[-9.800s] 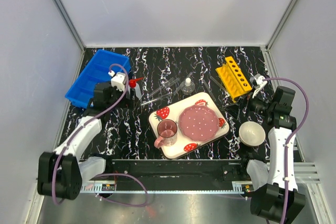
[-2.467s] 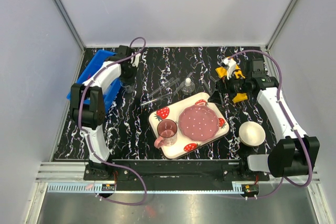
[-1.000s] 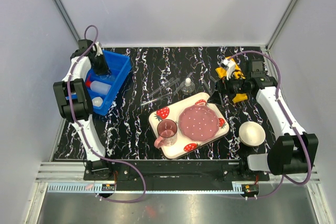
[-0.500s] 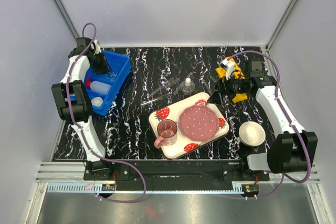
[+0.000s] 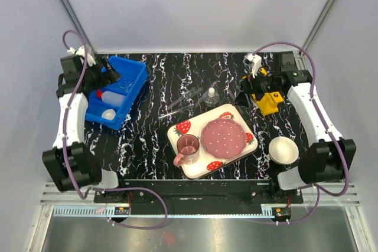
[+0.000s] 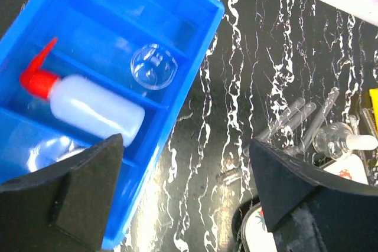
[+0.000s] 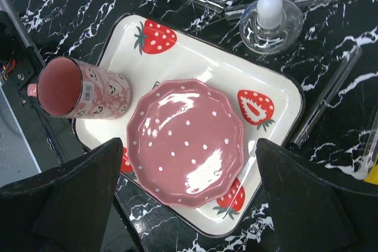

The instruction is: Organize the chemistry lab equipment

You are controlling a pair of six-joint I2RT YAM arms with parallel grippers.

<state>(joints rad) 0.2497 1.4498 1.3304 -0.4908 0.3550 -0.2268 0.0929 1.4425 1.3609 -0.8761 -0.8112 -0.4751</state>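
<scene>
- The strawberry-print tray lies nearest the arm bases, and the right gripper hovers beyond its far edge with fingers spread and nothing between them.
- Just past the tray's far edge stands the flask: squat clear glass, upright, with a white stopper. It lies straight ahead of the right fingers, and the right arm is clearly the nearer one.
- Around the flask the thin tubes lie flat and loose on the black table. Most have their long axis on a diagonal, from near-left to far-right in the overhead view. A grasp would probably need the fingers turned across that line.
- The yellow rack sits at the far right, just beside the right gripper. It is likely where the tubes belong.
- At the far left, the blue bin holds the squeeze bottle on its side, the beaker and the small white dome.
- The left gripper hangs over the bin's edge, spread and empty.
</scene>
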